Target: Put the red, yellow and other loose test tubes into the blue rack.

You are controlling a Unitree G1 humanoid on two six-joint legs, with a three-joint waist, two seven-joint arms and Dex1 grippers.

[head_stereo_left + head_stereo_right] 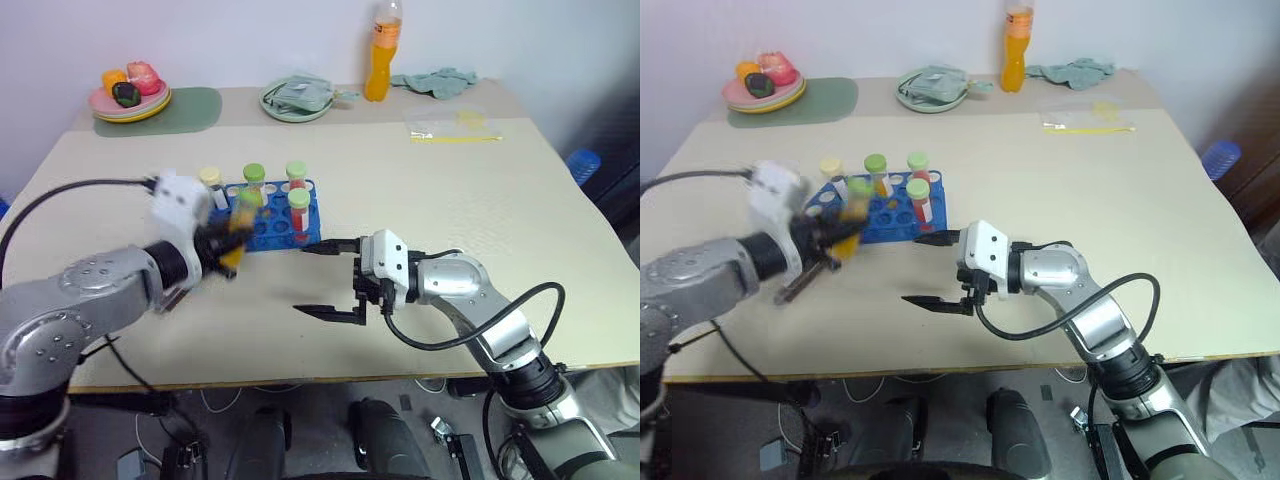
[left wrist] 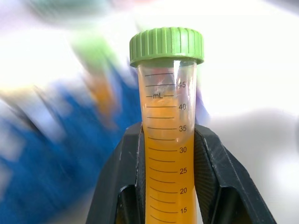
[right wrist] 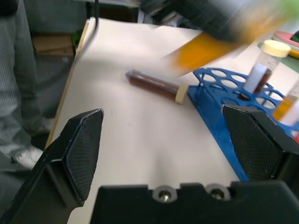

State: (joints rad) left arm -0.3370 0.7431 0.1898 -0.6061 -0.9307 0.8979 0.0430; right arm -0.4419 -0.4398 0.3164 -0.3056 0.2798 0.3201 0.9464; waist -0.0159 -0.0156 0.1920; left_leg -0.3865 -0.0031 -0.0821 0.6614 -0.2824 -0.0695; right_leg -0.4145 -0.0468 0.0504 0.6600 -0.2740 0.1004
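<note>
Right end effector (image 1: 328, 280), nearest the camera, jaws wide apart and empty above the table (image 1: 480, 210). Blue rack (image 1: 275, 228): one, holding four upright tubes. Left end effector (image 2: 166, 179) clamps the yellow tube (image 2: 163, 154) at mid-body, beside the rack. Maroon tube (image 3: 156, 86): one, lying beside the rack. Tubes likely light, rigid, smooth; grip the barrel.

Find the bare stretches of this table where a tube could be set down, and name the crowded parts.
Free: the wide table stretch between the blue rack and the right edge, bordered behind by the plastic bag. Crowded: the back edge with plates, bowl and bottle; around the rack, where the left claw holds the yellow tube.
</note>
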